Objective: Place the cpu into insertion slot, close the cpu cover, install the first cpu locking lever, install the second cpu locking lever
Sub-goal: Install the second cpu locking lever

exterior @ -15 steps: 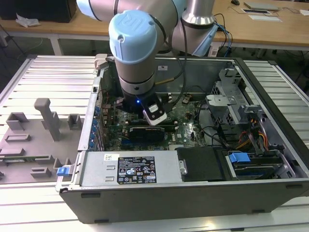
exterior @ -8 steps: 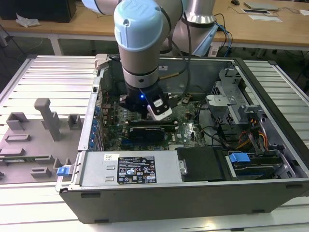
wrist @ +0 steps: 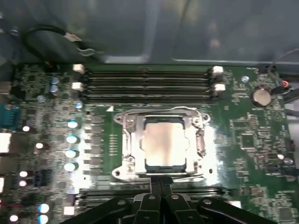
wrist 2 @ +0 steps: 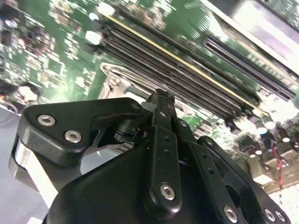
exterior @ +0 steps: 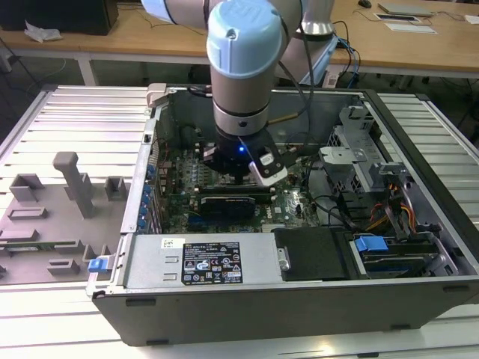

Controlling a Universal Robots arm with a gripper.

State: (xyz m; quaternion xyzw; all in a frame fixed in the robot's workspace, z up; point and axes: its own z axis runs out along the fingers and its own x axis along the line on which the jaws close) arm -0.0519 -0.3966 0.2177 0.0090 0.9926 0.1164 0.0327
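The cpu [wrist: 163, 142] sits in the insertion slot [wrist: 134, 164], directly ahead of the gripper [wrist: 161, 181]. The cpu cover [wrist: 132, 140] lies closed over it. Gripper fingers are together and empty. Lever status cannot be judged.

PC case [exterior: 314, 299], RAM slots [wrist: 147, 84], grey fixtures [exterior: 75, 183].

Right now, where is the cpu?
In the first wrist view, the cpu lies in the insertion slot, framed by the cpu cover, between the memory slots and the gripper.
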